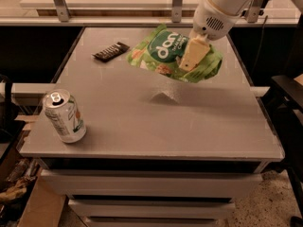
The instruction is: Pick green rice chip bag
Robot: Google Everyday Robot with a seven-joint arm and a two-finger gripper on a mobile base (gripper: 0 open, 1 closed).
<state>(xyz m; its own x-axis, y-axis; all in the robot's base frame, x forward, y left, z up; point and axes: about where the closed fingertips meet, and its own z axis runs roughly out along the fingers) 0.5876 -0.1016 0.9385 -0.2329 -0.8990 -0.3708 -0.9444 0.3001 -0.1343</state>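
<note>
The green rice chip bag (163,53) is a crinkly light-green pouch with a dark green circle and white lettering. It hangs in the air above the middle of the grey table (151,122), tilted, with its shadow on the tabletop below. My gripper (193,56) comes down from the upper right on a white arm and is shut on the bag's right part. One pale finger (191,55) lies across the front of the bag.
A white-and-green drink can (64,116) stands near the table's front left corner. A small dark snack-bar wrapper (111,51) lies at the back left. A rail with metal posts runs behind the table. A dark chair edge (286,86) is at the right.
</note>
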